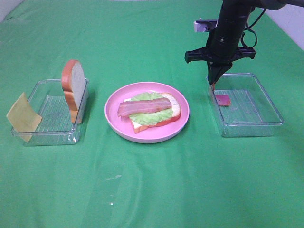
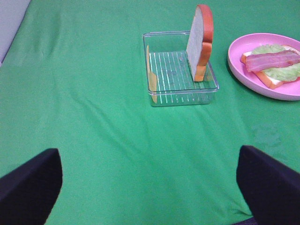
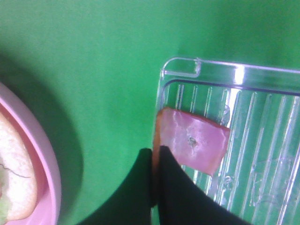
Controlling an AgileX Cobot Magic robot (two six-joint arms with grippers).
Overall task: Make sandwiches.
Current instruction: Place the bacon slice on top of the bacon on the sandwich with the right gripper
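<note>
On the pink plate [image 1: 114,121] lies a bread slice [image 1: 175,108] with a lettuce leaf [image 1: 151,118] and a bacon strip [image 1: 144,107] on top. Another bread slice [image 1: 72,88] stands upright in the left clear tray [image 1: 45,137], and a yellow cheese square [image 1: 22,116] leans on that tray's left wall. My right gripper [image 1: 213,81] points down at the left wall of the right tray [image 1: 266,124]. Its fingers [image 3: 178,192] are shut on the edge of a second bacon strip [image 3: 194,145]. My left gripper [image 2: 147,154] is open over bare cloth, short of the left tray [image 2: 180,96].
Green cloth covers the whole table. The right arm's black body [image 1: 228,33] rises above the right tray. The plate [image 2: 262,84] lies to the right of the left tray in the left wrist view.
</note>
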